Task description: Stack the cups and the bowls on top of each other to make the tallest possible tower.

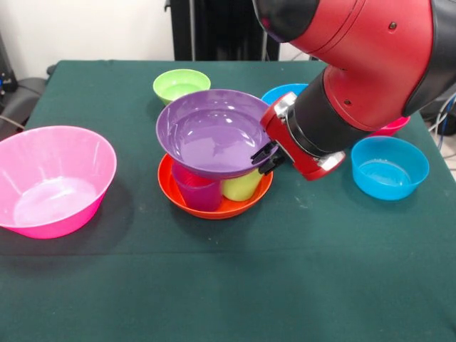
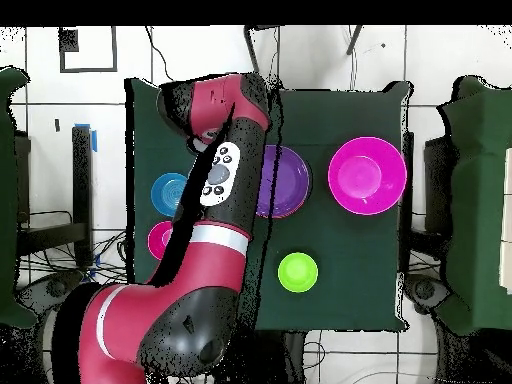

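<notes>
Frontally: gripper (image 1: 266,158) pinching the right rim of the purple bowl (image 1: 214,132), which sits tilted atop a magenta cup (image 1: 196,191) and a lime cup (image 1: 241,185) standing inside the orange bowl (image 1: 214,206) mid-tabletop (image 1: 228,285). Pink bowl (image 1: 53,178) well to the left, green bowl (image 1: 181,84) behind, blue bowl (image 1: 389,167) to the right. Best done by levelling the purple bowl so both cup rims bear it evenly, centring it over the orange bowl, then releasing gently and backing off sideways without dragging the rim.

Overhead: arm (image 2: 215,230) covering part of the purple bowl (image 2: 285,180); gripper hidden beneath. Pink bowl (image 2: 367,175) just beside it, green bowl (image 2: 298,272) apart. Worth checking balance before letting go.
</notes>
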Controlling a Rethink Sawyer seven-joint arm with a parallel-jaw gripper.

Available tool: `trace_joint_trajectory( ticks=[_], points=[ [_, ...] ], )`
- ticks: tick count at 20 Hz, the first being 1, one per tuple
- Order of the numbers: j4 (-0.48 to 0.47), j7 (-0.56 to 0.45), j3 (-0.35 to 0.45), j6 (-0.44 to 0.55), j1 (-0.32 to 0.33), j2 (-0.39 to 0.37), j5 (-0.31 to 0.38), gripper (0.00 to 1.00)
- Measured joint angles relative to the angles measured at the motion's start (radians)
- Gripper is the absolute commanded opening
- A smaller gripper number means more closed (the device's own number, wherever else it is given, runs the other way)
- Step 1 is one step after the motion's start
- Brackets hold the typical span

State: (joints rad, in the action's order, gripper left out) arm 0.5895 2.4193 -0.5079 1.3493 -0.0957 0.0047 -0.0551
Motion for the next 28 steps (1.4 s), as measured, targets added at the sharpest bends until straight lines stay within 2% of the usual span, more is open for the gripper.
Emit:
trace_joint_trajectory(
  ticks=[28],
  points=[
    [-0.017, 0.0, -0.005, 0.007, 0.0, 0.009, 0.0, 0.0]
  ],
)
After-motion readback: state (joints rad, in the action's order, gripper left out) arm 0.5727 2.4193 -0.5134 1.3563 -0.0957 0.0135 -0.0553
